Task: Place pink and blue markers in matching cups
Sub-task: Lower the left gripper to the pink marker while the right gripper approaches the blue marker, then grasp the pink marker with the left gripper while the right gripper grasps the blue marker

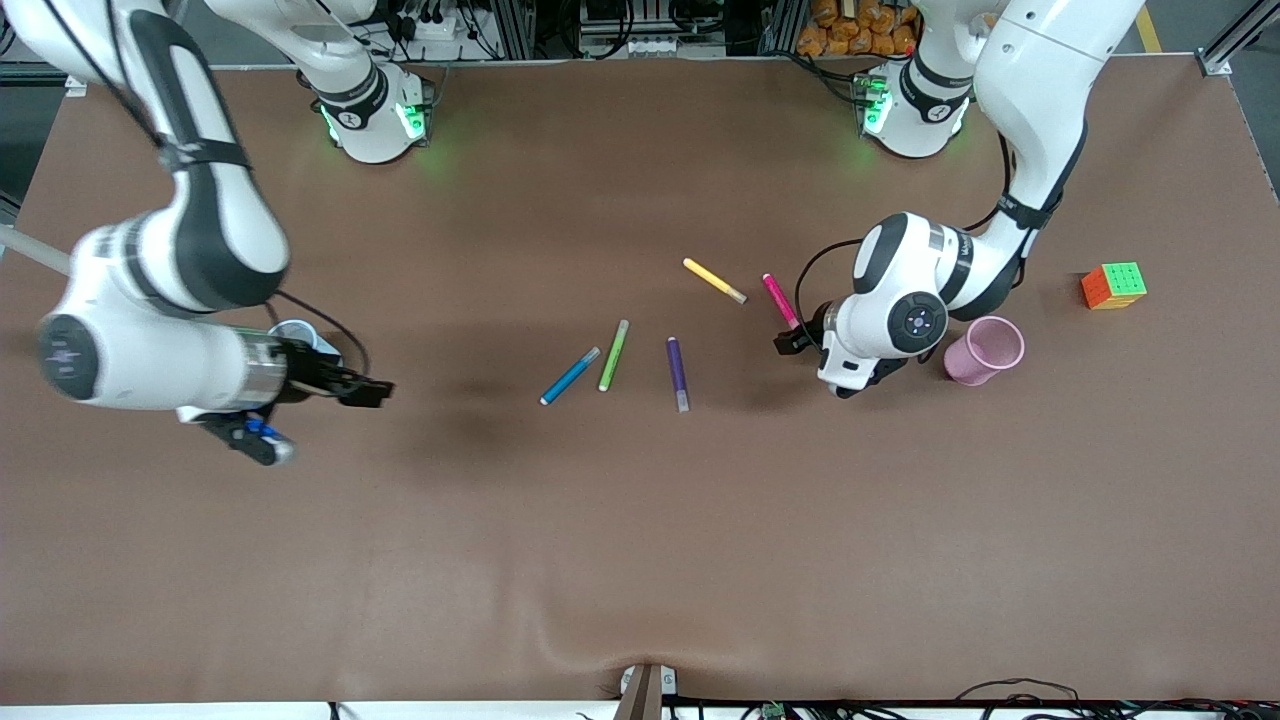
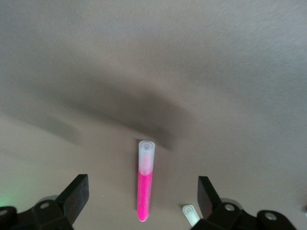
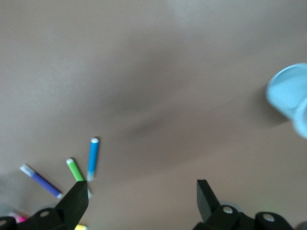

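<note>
Progress: nothing is placed yet; both task markers lie flat on the table [image 1: 640,560] and both cups look empty as far as the views show.
Pink marker [image 1: 780,300]: on the table, near the yellow marker [image 1: 714,280], with its nearer end just beside the left gripper.
Blue marker [image 1: 570,376]: on the table beside the green marker [image 1: 613,355], with the purple marker [image 1: 677,373] close by.
Pink cup [image 1: 984,350]: toward the left arm's end of the table, just beside the left arm's wrist.
Blue cup [image 3: 289,96]: toward the right arm's end, mostly hidden under the right arm in the front view.
Left gripper [image 1: 795,340]: low over the pink marker's end, fingers spread wide on either side of it, holding nothing.
Right gripper [image 1: 365,390]: over bare table near the blue cup, well apart from the blue marker, spread wide and empty.
Remaining: both pick-ups and both drops.
Bystander: colour cube [image 1: 1113,285], no part of the job.
</note>
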Controlling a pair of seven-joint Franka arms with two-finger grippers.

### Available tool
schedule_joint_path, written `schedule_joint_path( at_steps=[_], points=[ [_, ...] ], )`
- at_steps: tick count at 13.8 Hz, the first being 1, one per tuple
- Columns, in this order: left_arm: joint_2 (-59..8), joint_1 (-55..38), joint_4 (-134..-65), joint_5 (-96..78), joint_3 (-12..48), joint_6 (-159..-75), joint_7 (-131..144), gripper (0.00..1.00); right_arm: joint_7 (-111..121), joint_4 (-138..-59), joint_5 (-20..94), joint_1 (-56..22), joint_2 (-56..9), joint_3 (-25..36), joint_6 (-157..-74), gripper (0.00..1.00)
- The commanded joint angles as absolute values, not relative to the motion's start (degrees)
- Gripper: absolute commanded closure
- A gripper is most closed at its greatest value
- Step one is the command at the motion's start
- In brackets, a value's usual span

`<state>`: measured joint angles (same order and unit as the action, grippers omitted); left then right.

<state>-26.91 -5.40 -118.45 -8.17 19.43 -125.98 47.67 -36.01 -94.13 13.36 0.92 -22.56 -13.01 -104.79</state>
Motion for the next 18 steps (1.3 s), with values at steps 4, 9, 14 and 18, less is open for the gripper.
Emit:
schedule_joint_path(
  at_steps=[4,9,14,18],
  points=[
    [-30.5,-5.6,-117.8,-9.6,19.5,-126.9,48.4,0.0,-49.2,-103.8,14.2,0.4,-21.7,-20.7,-119.9,0.0],
    [-31.6,-5.9,-117.7,-12.0,19.5,-128.0,48.4,0.0,-61.9,-105.6,13.5,-2.5,-27.3,-24.3,-130.8,0.0],
    [-33.4,-5.8,-117.9,-15.8,19.4,-130.4,48.4,0.0,-68.8,-105.6,13.4,-6.7,-32.8,-24.4,-137.7,0.0],
    [-33.8,-5.7,-118.4,-15.9,19.4,-130.4,48.4,0.0,-70.5,-105.3,13.0,-9.0,-35.8,-24.4,-139.7,0.06]
  ],
)
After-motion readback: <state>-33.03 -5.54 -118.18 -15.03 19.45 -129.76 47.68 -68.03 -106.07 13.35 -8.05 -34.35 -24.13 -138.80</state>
